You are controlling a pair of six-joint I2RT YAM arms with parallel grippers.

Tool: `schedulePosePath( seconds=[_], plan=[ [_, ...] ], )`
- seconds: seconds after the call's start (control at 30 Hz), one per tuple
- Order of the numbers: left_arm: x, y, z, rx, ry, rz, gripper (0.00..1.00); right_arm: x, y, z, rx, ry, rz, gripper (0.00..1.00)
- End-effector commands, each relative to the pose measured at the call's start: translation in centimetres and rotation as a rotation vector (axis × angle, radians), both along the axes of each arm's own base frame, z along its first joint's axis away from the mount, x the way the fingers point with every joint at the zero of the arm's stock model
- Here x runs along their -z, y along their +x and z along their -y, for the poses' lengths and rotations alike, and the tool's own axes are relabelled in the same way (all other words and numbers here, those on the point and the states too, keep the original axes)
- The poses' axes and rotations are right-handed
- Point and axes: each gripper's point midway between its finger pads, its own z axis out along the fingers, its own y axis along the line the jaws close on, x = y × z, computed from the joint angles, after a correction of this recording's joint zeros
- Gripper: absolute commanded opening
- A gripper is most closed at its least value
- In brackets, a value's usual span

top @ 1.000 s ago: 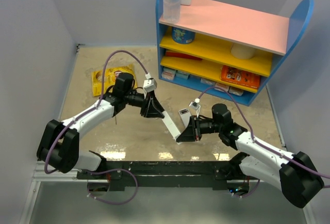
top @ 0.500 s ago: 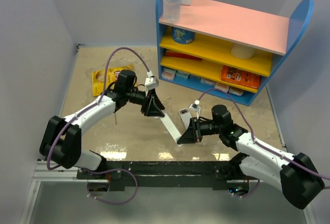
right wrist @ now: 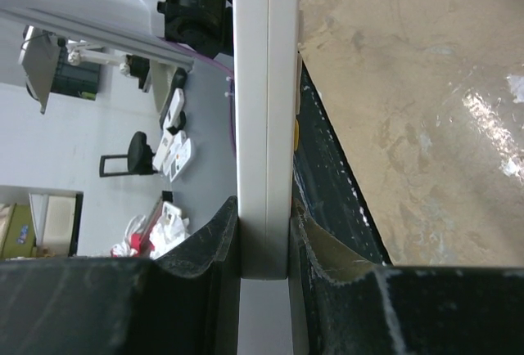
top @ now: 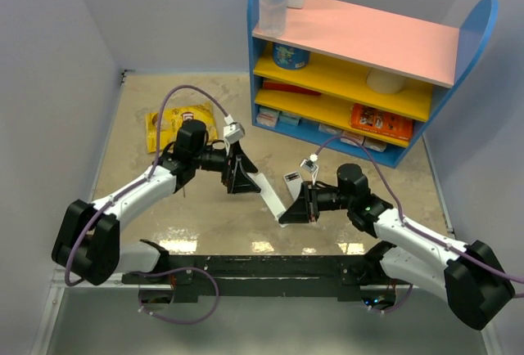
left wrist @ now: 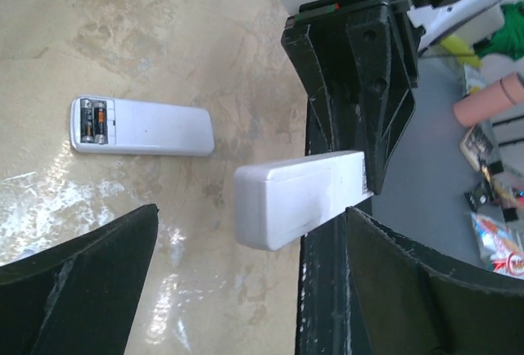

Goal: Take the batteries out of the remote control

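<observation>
Unloading looks unfinished: the only batteries (left wrist: 92, 122) we see, two mostly black ones, sit in the open bay of a wider white device (left wrist: 155, 130) lying on the worktop (left wrist: 164, 28). The right hand (right wrist: 264, 249) is clamped on one end of the slim remote control (left wrist: 299, 199); the left hand (left wrist: 250, 232) is spread open around its free end, not touching. We cannot see its slot.

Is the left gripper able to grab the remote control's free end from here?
Probably yes: the left gripper is open, the remote control has its free end between the fingertips; the right gripper holds the other end.
</observation>
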Motion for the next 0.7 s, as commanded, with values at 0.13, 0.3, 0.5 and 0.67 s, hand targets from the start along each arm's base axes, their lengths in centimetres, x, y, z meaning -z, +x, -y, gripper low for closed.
schedulePosePath(
  seconds=[0.13, 0.3, 0.5, 0.67],
  plan=[
    [-2.6, -0.4, 0.4, -0.088, -0.172, 0.012, 0.99, -4.4, 1.7, -1.3, 0.026, 0.121, 0.093, 0.00],
    [-3.2, -0.4, 0.7, -0.114, -0.224, -0.017, 0.92, -4.5, 1.8, -1.4, 0.025, 0.124, 0.089, 0.00],
    [-3.1, -0.5, 1.2, -0.123, -0.256, -0.015, 0.86, -4.9, 1.8, -1.5, 0.027, 0.139, 0.087, 0.00],
    [-2.4, -0.7, 1.9, -0.100, -0.259, -0.034, 0.80, -5.1, 1.9, -1.6, 0.024, 0.149, 0.083, 0.00]
  ],
)
